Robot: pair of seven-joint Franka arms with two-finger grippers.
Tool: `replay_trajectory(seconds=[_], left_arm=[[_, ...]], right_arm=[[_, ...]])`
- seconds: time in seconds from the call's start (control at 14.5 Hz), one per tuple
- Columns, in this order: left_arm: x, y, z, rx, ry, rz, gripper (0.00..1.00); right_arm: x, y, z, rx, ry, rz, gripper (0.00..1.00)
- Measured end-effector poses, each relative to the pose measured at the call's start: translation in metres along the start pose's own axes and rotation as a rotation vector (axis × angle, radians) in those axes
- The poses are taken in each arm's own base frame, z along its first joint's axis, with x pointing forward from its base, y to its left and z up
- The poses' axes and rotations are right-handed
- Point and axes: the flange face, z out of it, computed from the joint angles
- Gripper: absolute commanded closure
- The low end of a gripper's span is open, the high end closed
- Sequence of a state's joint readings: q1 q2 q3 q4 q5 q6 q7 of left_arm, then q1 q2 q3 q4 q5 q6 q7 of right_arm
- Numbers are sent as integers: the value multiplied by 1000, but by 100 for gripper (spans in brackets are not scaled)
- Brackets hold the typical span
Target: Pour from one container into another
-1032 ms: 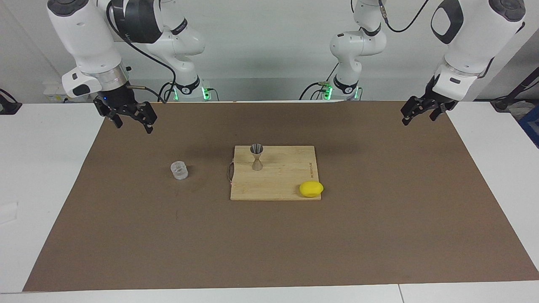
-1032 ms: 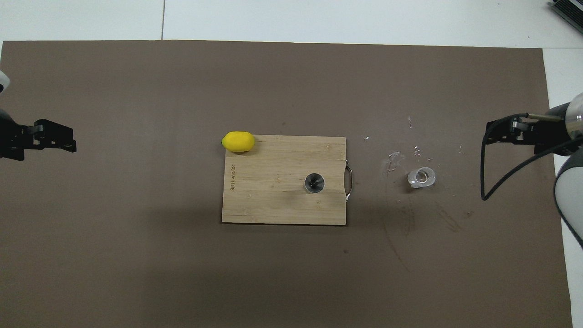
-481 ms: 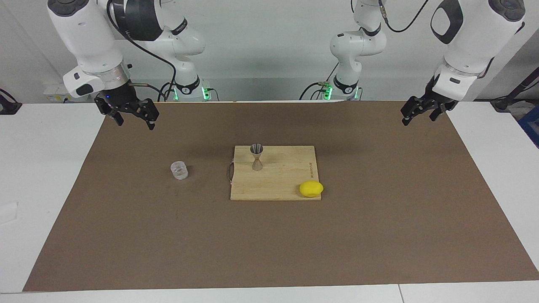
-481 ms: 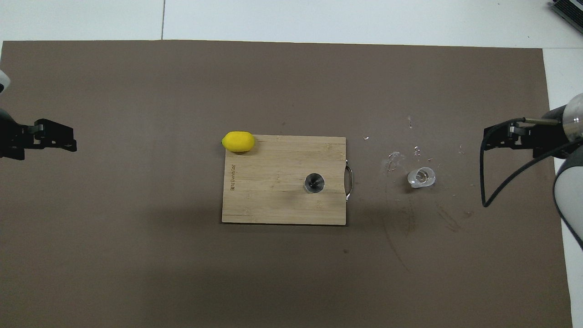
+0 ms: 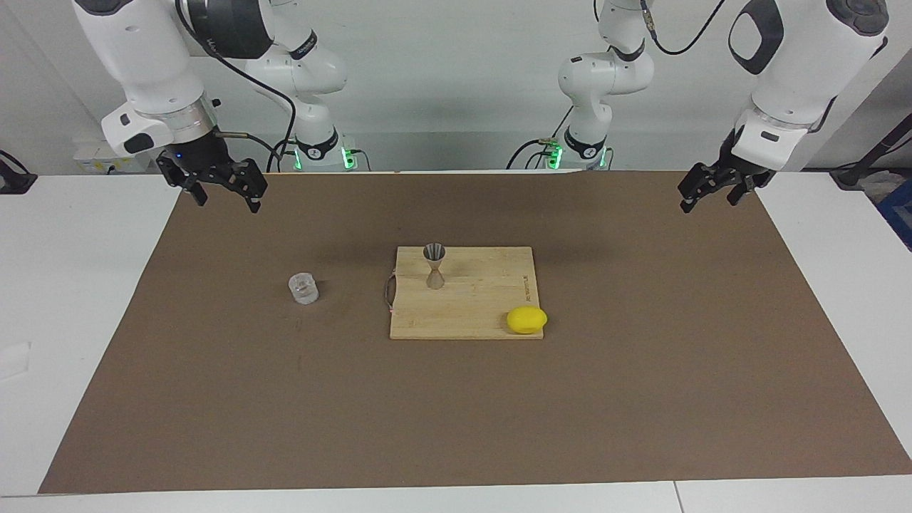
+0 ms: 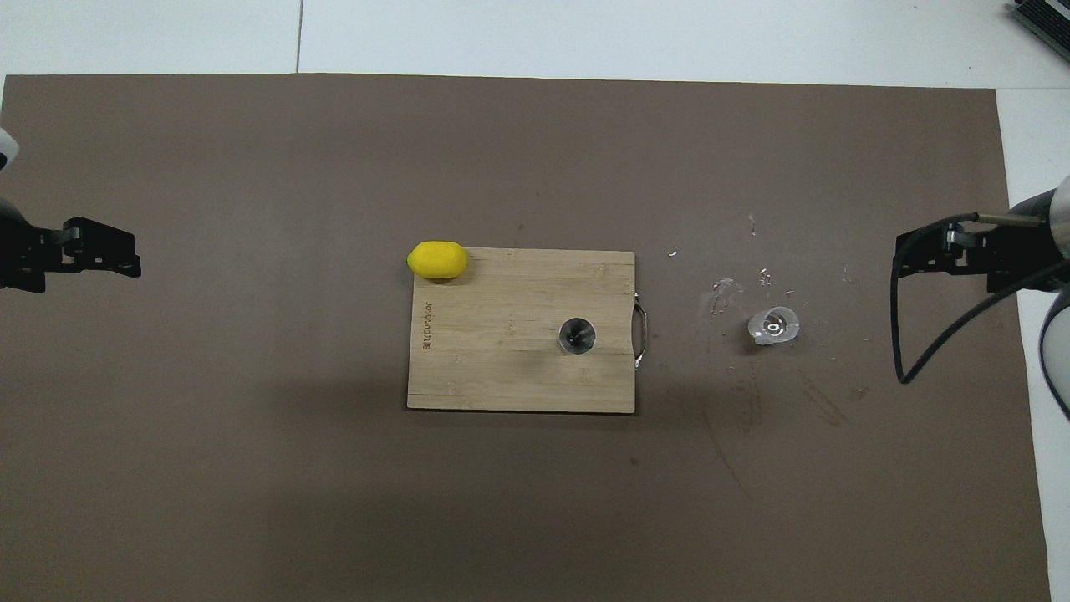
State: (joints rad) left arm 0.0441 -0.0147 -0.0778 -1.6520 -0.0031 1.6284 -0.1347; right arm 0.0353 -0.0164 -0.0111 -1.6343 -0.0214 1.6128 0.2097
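Glass cup (image 5: 304,288): it stood upright on the brown mat (image 5: 641,399), off the cutting board's (image 5: 484,313) handle edge, toward the right arm's end of the table.
Jigger (image 5: 434,265): it stood upright on the board, close to that handle edge, narrow waist vertical, mouth open upward.
Lemon (image 5: 526,320): it sat at the board's corner farthest from the robots, toward the left arm's end.
Right gripper (image 5: 222,191): you had it spread and empty, raised over the mat's corner by its own base; the cup lay out toward the table's middle from it.
Left gripper (image 5: 705,189): fingers apart, waiting over the other near corner.
Nearer arm: the right, I judged, so the cup was yours to take with it.
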Motion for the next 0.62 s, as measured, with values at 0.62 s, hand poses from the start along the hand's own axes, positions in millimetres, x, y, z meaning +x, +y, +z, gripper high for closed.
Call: replay_trajectory(seconds=[0.62], left_arm=[[0,0,0,0,0,0,0]], right_arm=[[5,-1,6,-1,-15,1,1]])
